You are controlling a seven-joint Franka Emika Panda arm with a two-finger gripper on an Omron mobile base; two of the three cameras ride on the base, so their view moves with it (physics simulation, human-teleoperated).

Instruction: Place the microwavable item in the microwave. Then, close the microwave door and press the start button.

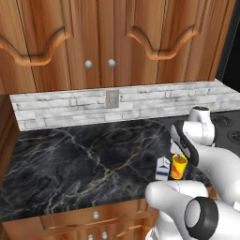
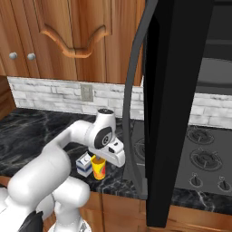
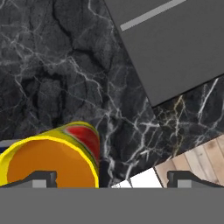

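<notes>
Yellow cup [image 1: 178, 167] stands upright on the black marble surface [image 1: 84, 159], near its front edge, with the white-and-blue milk carton [image 1: 162, 168] just beside it at its 9 o'clock in the left base view. Cup interior reads flat orange in the hand view; contents cannot be told. Carton closed.

Gripper [image 3: 111, 178] hangs just above the cup, jaws apart, holding nothing; one fingertip [image 3: 39, 178] sits over the cup's rim at 7 o'clock in the hand view, the other fingertip [image 3: 186, 178] at 5 o'clock, off the cup.

Microwave door [image 2: 174, 108] stands swung open, grey handle [image 2: 131, 113] toward the arm. Stovetop [image 2: 199, 154] lies at 3 o'clock of the cup.
</notes>
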